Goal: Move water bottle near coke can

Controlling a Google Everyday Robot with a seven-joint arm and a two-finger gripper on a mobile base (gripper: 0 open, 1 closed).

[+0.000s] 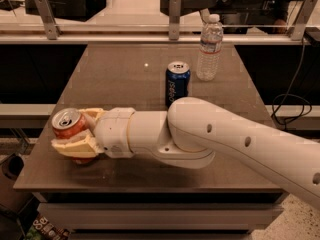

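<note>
- Cream fingers (77,145) clamp the coke can (66,121) from front and back, closed snug on it.
- Gripper (70,130) sits low at the table's (115,74) front-left corner.
- White arm (225,139) reaches in from the right.
- Blue Pepsi can (177,83) stands mid-table.
- Water bottle (210,46) stands upright at the far edge, well apart from the coke can.

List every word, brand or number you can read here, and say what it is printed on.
"pepsi": running vertically on the blue can.
Label on the water bottle: too blurred to read.
Side of the coke can: no lettering can be read; the gripper is right at it, at the front left of the table.
</note>
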